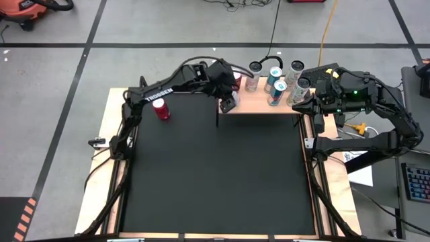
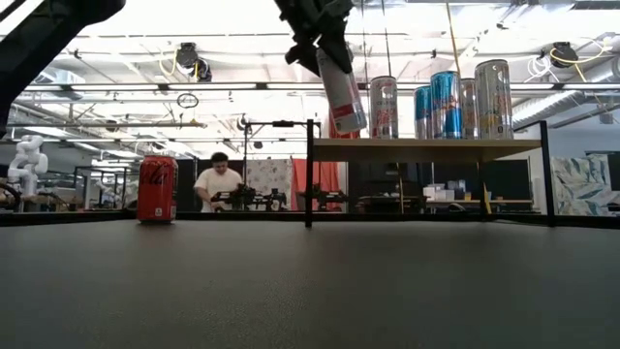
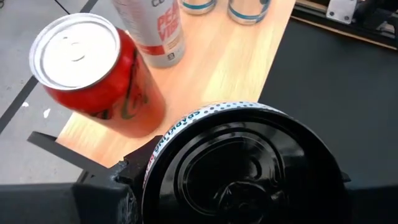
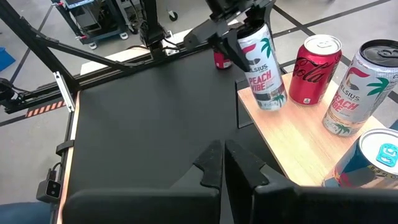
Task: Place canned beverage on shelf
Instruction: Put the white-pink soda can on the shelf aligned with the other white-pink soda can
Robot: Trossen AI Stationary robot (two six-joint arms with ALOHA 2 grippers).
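I see the left gripper [image 4: 239, 28] clamped partway on a tall white peach-labelled beverage can [image 4: 261, 68], held tilted above the near left end of the pale-wood shelf board [image 4: 298, 140], beside a red cola can [image 4: 314, 68]. The right gripper [image 4: 224, 163] waits beside the shelf, fingers closed, holding nothing.

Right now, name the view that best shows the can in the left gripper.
Right wrist view: the peach can hangs tilted from the left gripper over the shelf edge, its label readable. The low view shows it tilted above the board; the high view mostly hides it; the left wrist view shows only its top.
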